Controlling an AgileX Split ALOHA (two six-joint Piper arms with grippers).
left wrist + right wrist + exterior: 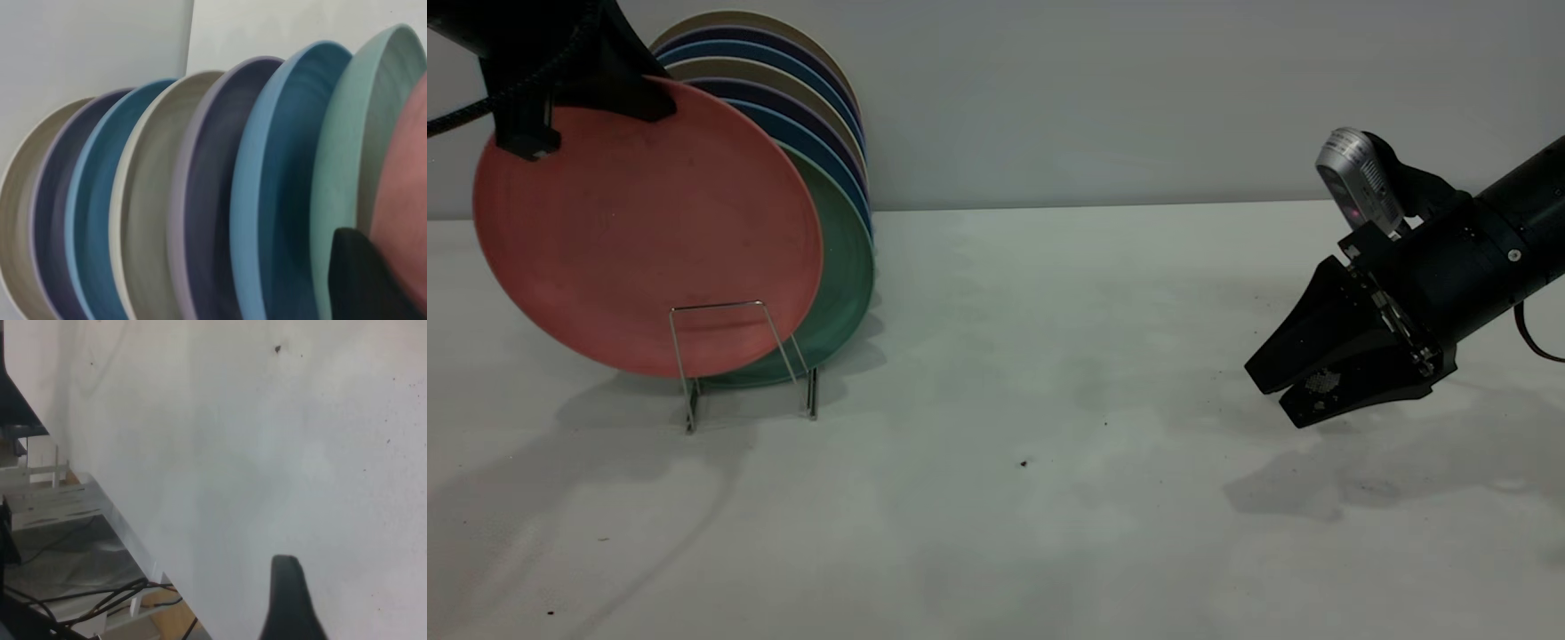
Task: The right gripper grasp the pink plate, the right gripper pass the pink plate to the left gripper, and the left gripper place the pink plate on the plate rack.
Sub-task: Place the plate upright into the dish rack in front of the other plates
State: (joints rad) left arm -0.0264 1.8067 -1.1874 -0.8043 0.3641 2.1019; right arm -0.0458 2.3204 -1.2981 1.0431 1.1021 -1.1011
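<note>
My left gripper at the top left is shut on the upper rim of the pink plate and holds it upright in front of the teal-green plate. The plate's lower edge sits behind the front wire loop of the plate rack; I cannot tell whether it rests in the rack. In the left wrist view one black finger lies against the pink plate. My right gripper hovers low over the table at the right, empty, its jaws mostly open. Only one of its fingers shows in the right wrist view.
Several plates in beige, purple, blue and teal stand in a row in the rack behind the pink one, also in the left wrist view. White table, wall behind. The table's edge with cables below it shows in the right wrist view.
</note>
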